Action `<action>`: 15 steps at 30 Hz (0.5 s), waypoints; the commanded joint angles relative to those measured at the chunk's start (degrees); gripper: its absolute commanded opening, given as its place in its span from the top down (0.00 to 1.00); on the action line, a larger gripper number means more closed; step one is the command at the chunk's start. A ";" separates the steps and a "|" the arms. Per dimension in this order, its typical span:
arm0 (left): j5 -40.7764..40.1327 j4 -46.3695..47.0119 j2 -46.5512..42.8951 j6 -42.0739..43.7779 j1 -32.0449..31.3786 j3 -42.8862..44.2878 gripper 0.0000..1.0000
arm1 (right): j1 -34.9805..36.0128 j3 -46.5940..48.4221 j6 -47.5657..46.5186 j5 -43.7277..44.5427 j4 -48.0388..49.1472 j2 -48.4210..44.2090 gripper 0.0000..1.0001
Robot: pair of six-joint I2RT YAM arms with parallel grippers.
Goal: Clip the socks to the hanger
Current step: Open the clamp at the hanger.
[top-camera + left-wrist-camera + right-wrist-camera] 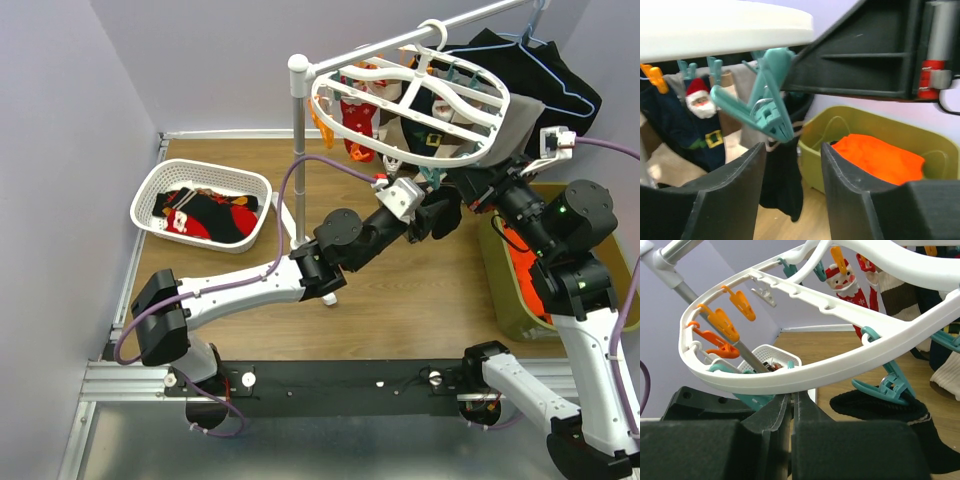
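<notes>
Socks (842, 280) hang limp from the glossy white oval plastic hanger (830, 371).

You're working over a wooden tabletop (400, 300). A white lattice basket (225, 172) sits on it at the left, an olive bin (510, 320) at the right, and a grey pole (297, 150) stands between them.

1. A white lattice basket (150, 203) sits at the far left of the wooden worktop (400, 300).
2. An olive-green bin (840, 125) stands at the right, with a bright orange cloth (877, 157) inside it.
3. A metal pole (298, 150) rises from the worktop and carries a horizontal rail (470, 20).
4. A large black garment (560, 85) hangs at the rail's right end.
</notes>
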 commanded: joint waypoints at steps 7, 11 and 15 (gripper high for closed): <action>10.16 -3.28 -7.47 -4.11 -0.50 -3.81 0.32 | -0.09 2.19 -3.46 0.53 -1.13 0.13 0.93; 11.04 -3.90 -10.46 -4.03 -0.67 -5.75 0.32 | -0.09 2.63 -4.25 0.18 -1.83 -0.05 0.94; 11.39 -5.56 -10.55 -0.87 -1.99 -4.35 0.36 | -0.09 2.63 -4.60 0.09 -2.27 -0.13 0.94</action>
